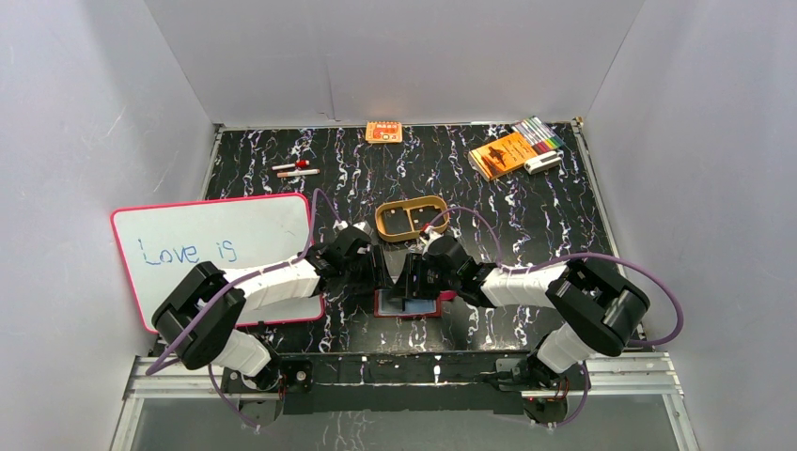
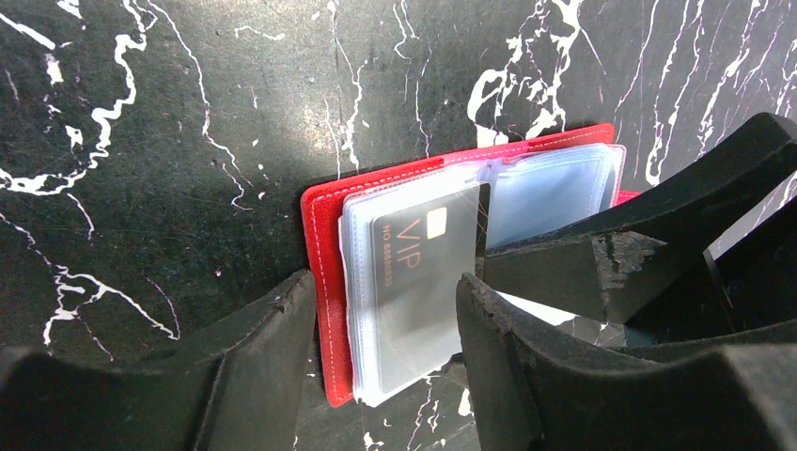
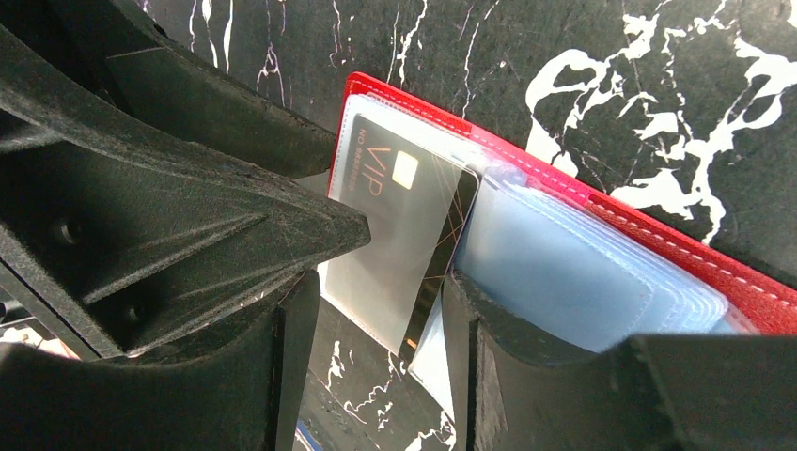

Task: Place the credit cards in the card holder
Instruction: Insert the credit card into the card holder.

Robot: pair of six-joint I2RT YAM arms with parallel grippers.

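Fingers of the left gripper [image 2: 383, 291] straddle the left page of the open card holder [image 2: 322, 254] on the tabletop [image 2: 141, 141], with the dark credit card [image 2: 414, 263] in its clear sleeve between them. Those of the right gripper [image 3: 381, 291] flank that card's near end. Neither pair pinches; each merely stands spread.

**ITEM COUNT, WORK SURFACE**

Two grippers are counted: one left gripper [image 2: 385, 282] and one right gripper [image 3: 376, 282]. One card holder [image 2: 320, 244] is counted, lying open. One dark card [image 2: 414, 272] is seen inside its clear sleeves; whether further cards are present cannot be told. One whiteboard [image 1: 216, 249] is counted. One tan tray [image 1: 381, 218] is counted, divided into two compartments. One orange packet [image 1: 383, 132], one orange booklet [image 1: 503, 153] and one white block [image 1: 543, 163] are counted. Two pens [image 1: 298, 174] are counted. One row of markers [image 1: 540, 133] is present; its number cannot be made out.
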